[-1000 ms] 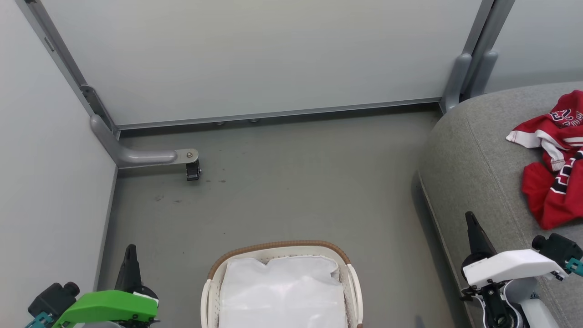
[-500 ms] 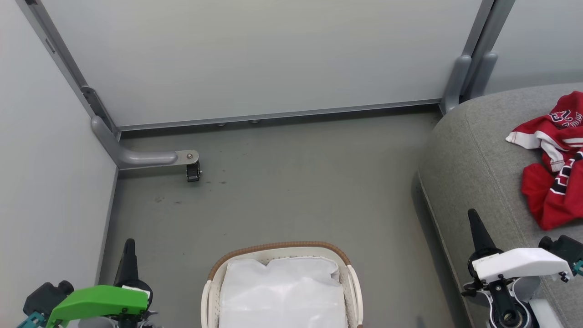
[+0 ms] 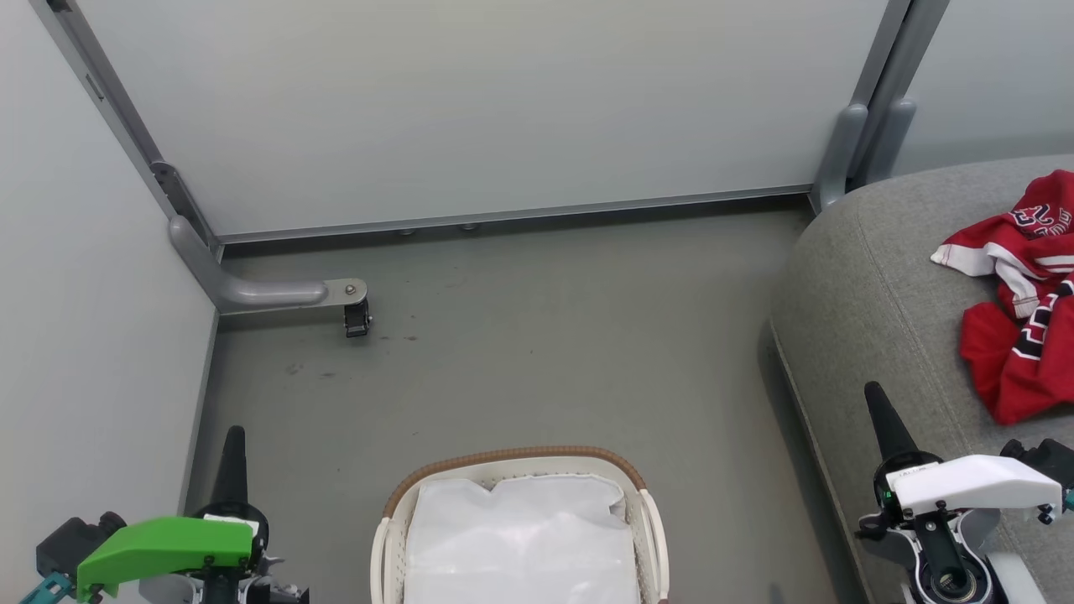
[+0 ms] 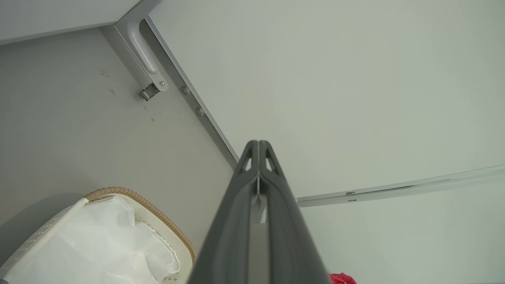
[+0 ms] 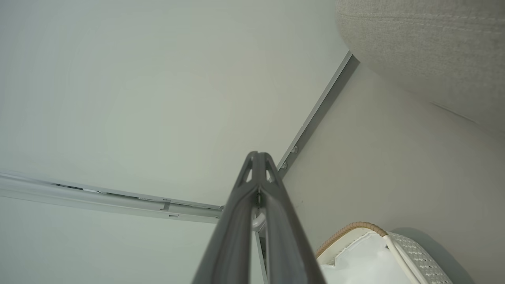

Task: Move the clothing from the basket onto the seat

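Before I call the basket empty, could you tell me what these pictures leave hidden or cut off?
Basket, head view: the bottom edge cuts off its near part; the white lining sheet hides anything beneath.
Clothing on the seat, head view: the right edge crops it; folds hide the lettering, so the jersey count is unclear.

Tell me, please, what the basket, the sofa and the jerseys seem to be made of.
Basket: matte white plastic by its look, walls perforated, rim wrapped in brown woven cord, maybe rattan. Sofa: grey woven upholstery, coarse weave and stitched seams showing. Jerseys: soft red fabric, probably synthetic knit; they crumple in loose folds.
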Motion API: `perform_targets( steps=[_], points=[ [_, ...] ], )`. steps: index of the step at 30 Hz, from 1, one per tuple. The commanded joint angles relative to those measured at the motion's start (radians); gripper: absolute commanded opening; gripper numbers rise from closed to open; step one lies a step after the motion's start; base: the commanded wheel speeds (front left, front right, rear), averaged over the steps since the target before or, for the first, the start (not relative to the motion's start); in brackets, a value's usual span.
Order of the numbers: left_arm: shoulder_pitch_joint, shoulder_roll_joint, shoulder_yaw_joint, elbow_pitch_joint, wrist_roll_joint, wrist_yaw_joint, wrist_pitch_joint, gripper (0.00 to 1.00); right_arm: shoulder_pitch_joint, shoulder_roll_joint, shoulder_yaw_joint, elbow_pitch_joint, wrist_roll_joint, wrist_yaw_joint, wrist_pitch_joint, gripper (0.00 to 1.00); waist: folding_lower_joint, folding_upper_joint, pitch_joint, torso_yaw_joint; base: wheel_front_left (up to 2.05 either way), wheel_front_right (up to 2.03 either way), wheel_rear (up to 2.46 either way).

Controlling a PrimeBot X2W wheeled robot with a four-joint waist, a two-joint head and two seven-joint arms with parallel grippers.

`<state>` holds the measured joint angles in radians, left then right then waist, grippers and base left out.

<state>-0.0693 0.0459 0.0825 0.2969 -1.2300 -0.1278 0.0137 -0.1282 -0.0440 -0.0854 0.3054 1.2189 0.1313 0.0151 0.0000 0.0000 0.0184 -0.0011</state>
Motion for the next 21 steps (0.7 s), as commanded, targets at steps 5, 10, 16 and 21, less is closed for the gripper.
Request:
perform_targets(
  steps=[5,10,16,21],
  points=[
    [-0.026,0.006,0.008,-0.016,-0.063,-0.003,0.017,0.0,0.009,-0.007,-0.007,-0.019,0.065,-0.001,0.016,0.0,0.0,0.0,-0.002,0.0,0.0,0.0,0.0],
    [-0.03,0.006,0.011,-0.022,-0.106,-0.004,0.029,0.0,0.01,-0.007,-0.01,-0.026,0.109,-0.001,0.029,0.0,0.0,0.0,-0.003,0.0,0.0,0.0,0.0],
    [-0.032,0.006,0.015,-0.027,-0.154,-0.004,0.041,0.0,0.013,-0.007,-0.014,-0.033,0.159,-0.001,0.041,0.0,0.0,0.0,-0.005,0.0,0.0,0.0,0.0],
    [-0.035,0.006,0.019,-0.031,-0.194,-0.004,0.052,0.0,0.015,-0.008,-0.017,-0.038,0.199,-0.001,0.051,0.0,0.0,0.0,-0.007,0.0,0.0,0.0,0.0]
  ],
)
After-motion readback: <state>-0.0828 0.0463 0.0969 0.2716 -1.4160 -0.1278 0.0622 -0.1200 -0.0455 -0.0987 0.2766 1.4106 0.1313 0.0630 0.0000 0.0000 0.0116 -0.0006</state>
